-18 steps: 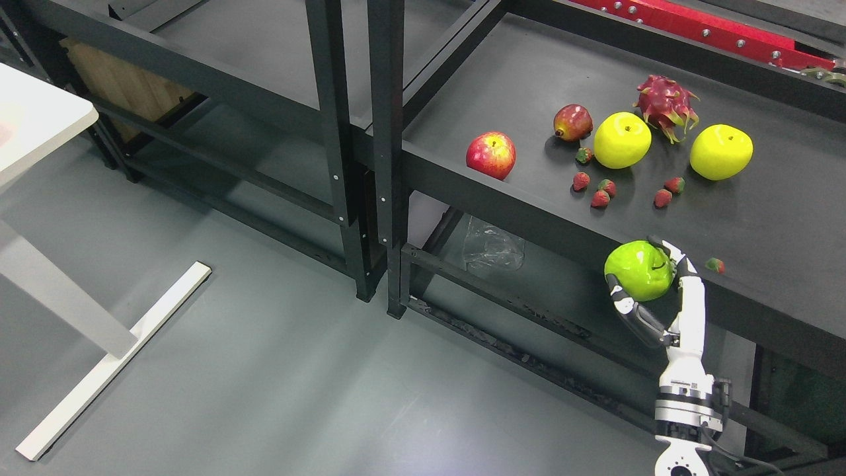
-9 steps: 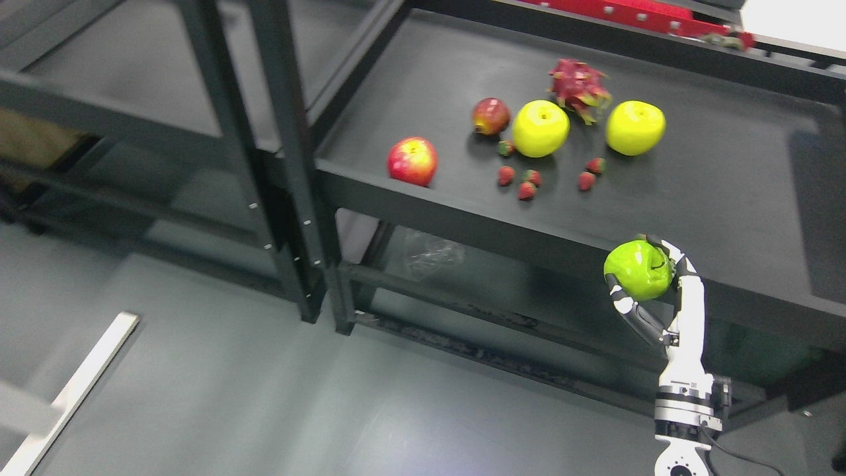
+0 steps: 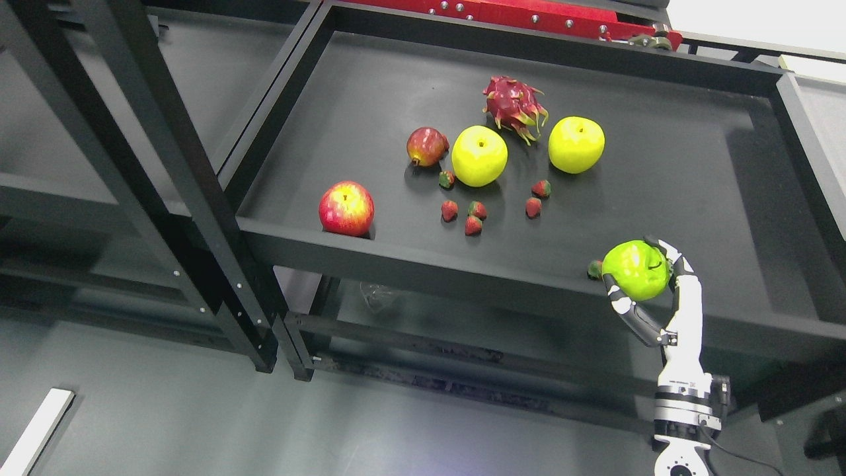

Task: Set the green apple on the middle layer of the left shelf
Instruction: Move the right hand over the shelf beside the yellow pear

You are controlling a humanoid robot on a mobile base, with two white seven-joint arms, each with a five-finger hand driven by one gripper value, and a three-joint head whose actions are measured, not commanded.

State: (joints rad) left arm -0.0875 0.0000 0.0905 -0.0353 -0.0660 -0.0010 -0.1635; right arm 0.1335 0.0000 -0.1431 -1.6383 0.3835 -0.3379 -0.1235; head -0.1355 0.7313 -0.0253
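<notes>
Still my right hand's fingers (image 3: pixel 624 305) curl around the green apple (image 3: pixel 636 270), held at the front rim of the right shelf (image 3: pixel 423 254); only my head view has swung right. Beyond lie strawberries (image 3: pixel 472 225), two yellow apples (image 3: pixel 479 155), a red apple (image 3: pixel 346 208) and a dragon fruit (image 3: pixel 514 104).

Black metal shelving (image 3: pixel 198 198) is standing on a grey floor (image 3: pixel 165 410), with a red beam (image 3: pixel 515 12) running behind it.

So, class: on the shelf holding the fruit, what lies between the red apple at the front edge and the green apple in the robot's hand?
In the head view, six small strawberries lie between the red apple and the green apple; a seventh strawberry sits beside the green apple.
</notes>
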